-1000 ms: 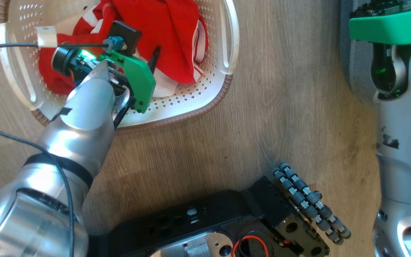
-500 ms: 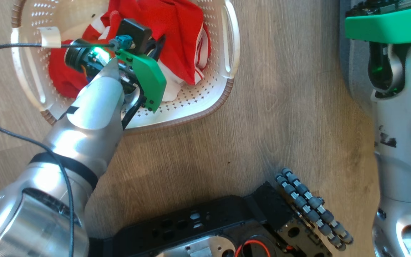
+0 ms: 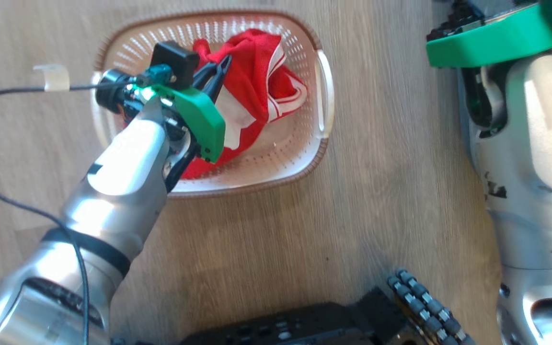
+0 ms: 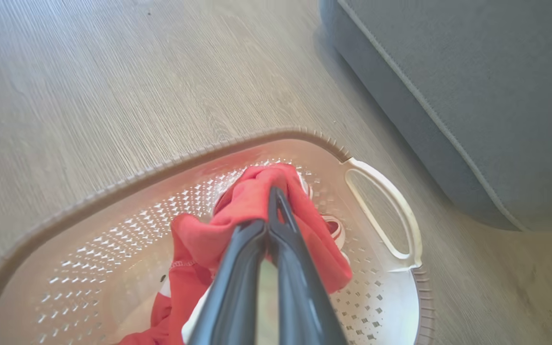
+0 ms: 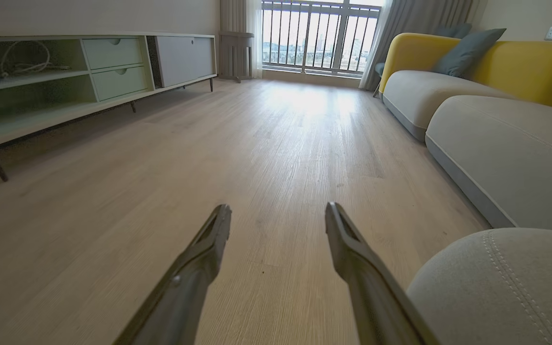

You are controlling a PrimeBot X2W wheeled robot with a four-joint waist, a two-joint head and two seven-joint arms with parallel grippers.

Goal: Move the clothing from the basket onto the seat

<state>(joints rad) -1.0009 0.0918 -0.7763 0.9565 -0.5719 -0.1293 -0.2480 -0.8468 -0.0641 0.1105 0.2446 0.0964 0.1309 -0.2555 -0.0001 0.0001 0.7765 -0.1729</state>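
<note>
- Our left gripper (image 4: 274, 194) is clamped shut on a fold of the red clothing (image 4: 194, 239). The rest trails down into the basket (image 4: 113, 184).
- The left wrist view adds the grey seat (image 4: 472, 96), near the basket's handle (image 4: 399, 206), with bare floor between.
- Our right gripper (image 5: 278, 211) is spread and holds nothing, over open wood floor (image 5: 257, 143). A sofa (image 5: 496, 143) edges its right.

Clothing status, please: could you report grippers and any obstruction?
Left gripper shut on the clothing, hanging into the basket. Right gripper open, holding nothing. Seat beside the basket, nothing between.
</note>
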